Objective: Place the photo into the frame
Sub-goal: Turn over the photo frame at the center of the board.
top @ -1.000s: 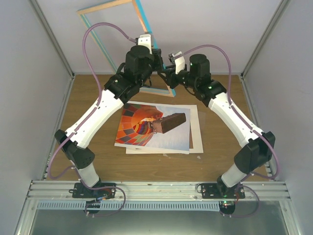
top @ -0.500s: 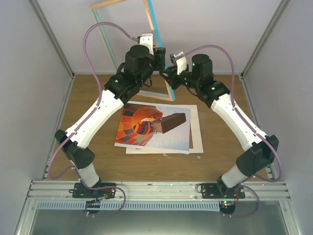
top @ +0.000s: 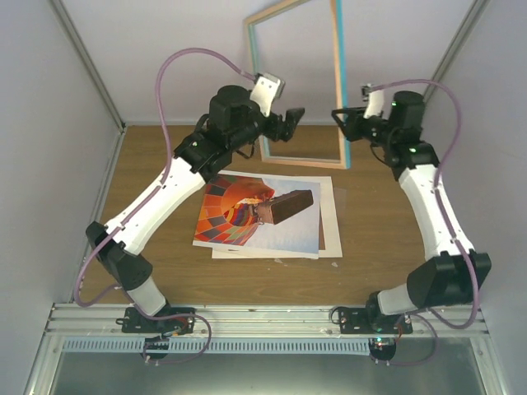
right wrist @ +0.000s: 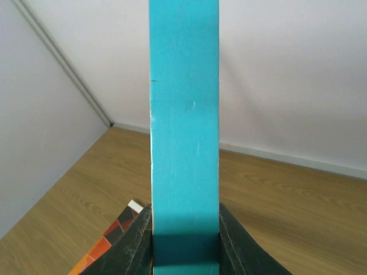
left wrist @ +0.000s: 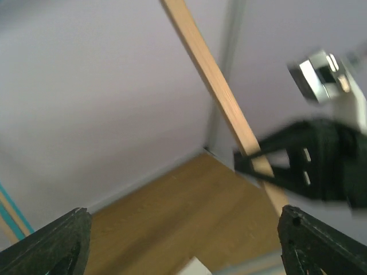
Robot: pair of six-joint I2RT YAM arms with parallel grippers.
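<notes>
Frame is held upright above the bench, its right bar grasped by the right fingers. The left fingers are spread wide, released. Photo lies flat mid-bench.

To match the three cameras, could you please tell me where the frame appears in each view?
Top external: the frame is held upright at top centre.
Left wrist: its wood side slants across the middle.
Right wrist: its teal face fills the centre, vertical.
Shared landmark: the wooden tabletop.
</notes>
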